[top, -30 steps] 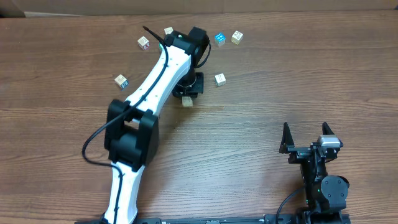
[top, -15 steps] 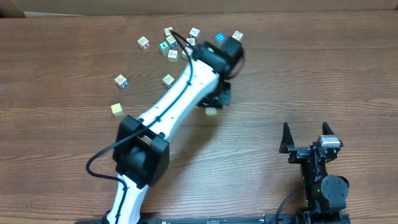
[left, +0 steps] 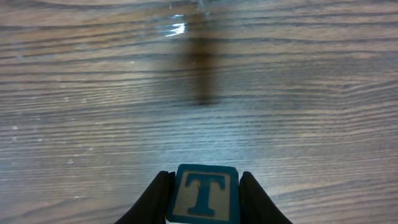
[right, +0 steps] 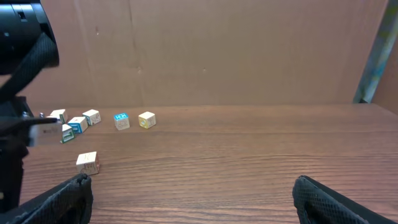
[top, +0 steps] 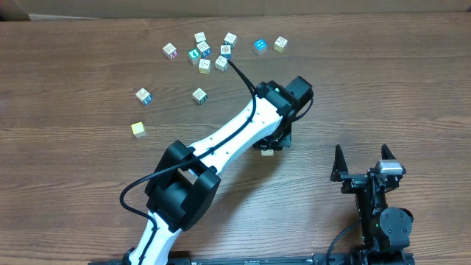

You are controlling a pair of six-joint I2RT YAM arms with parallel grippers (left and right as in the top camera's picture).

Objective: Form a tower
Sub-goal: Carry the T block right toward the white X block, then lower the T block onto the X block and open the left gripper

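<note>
- The bench (top: 383, 88) is the largest thing on my screen, a single brown wood-grain top. I find no tower anywhere on it: from overhead, no cube sits on another. I judge the job barely begun, with every layer left to lay.
- Two arms are in view. The left arm (top: 221, 147) reaches from the near left edge out to the middle of the bench. The right arm (top: 383, 221) sits folded at the near right edge.
- There are two pincers. The right pincer (top: 361, 158) is released, fingers spread wide with nothing between them, well apart from every cube.
- The left pincer (top: 271, 143) is clenched on one cube at mid-bench.
- That one is the T cube (left: 204, 194), blue-edged with a T on a pale face, well apart from the rest. It hangs above the wood. My guess is that it is meant as the base block, so the tower would start about here.
- I count fourteen loose cubes, all lying singly, which makes fifteen with the one in hand.
- Eight bunch in a far cluster (top: 204, 50), left of centre.
- Two more lie along the far side to its right, a blue cube (top: 260, 46) and a cream cube (top: 280, 43).
- Three pale cubes lie nearer, one on the left (top: 143, 96) and two towards the middle (top: 199, 95).
- One yellow cube (top: 138, 129) lies nearest of the loose ones, on the left.
</note>
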